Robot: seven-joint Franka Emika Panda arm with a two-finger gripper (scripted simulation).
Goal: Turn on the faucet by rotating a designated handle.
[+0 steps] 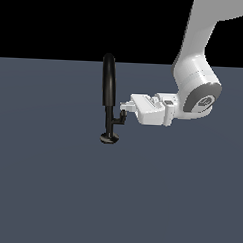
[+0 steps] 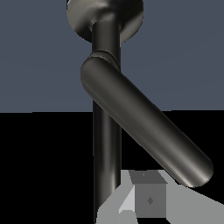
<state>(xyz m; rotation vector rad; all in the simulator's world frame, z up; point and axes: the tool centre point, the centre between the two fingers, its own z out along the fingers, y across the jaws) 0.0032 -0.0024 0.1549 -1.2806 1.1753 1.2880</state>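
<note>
One black faucet stands upright, its handle jutting toward the exterior view's right, peg up, against the gripper; whether the jaws clamp is unclear.

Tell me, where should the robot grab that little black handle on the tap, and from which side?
Probably the thin peg at the end of the handle, not the thick arched spout of the faucet. The handle branches off the stem toward the exterior view's right, so coming in level from that side, where the gripper already sits, suits it.
</note>
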